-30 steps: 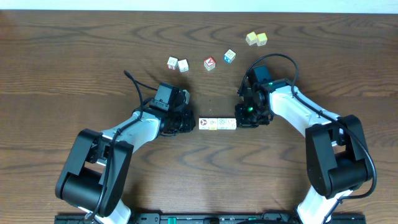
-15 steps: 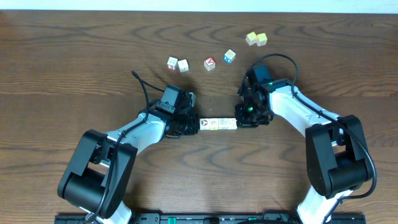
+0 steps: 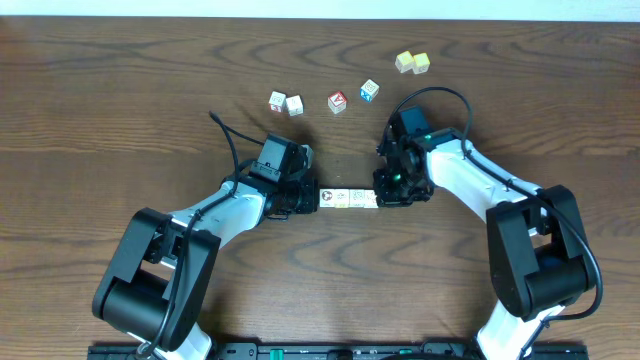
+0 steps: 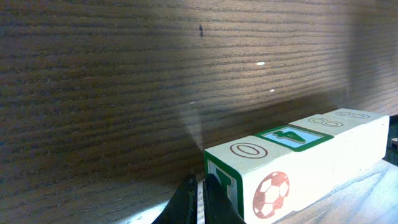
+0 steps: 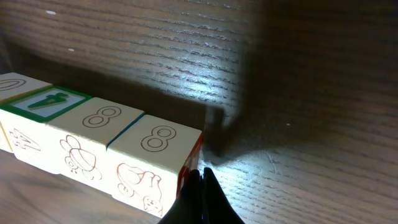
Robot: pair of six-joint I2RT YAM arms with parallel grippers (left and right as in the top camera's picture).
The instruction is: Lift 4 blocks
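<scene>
My left tool [image 3: 308, 198] is pinched fully together with nothing between its jaws. Its closed tip is set against the left end of the row of blocks [image 3: 348, 199]. My right tool [image 3: 383, 192] is likewise drawn tight on nothing, with its tip at the row's right end. So the four blocks sit between my two tools, face to face in one straight line near the middle of the bench [image 3: 120, 120].

From my left wrist, the tool [image 4: 199, 198] shows as dark fingertips closed together at the bottom edge, right at the near end of the blocks [image 4: 298, 152]. That end cube carries a green letter toward me, a red-brown football on its side and a ring on top. The next has a green-framed top (a 4, I think).

From my right wrist, the tool [image 5: 202, 190] is a closed dark point at the lower corner of the nearest of the blocks [image 5: 93, 146]. That cube bears an 8 on top, as does its neighbour. Whether the row rests on the bench or hangs clear of it I cannot tell.

Further back, well apart from the row, lie two white cubes with pink-red edges [image 3: 277, 100], a red-faced cube [image 3: 337, 102], a blue-sided cube [image 3: 370, 90] and two pale yellow cubes [image 3: 404, 62] side by side.
</scene>
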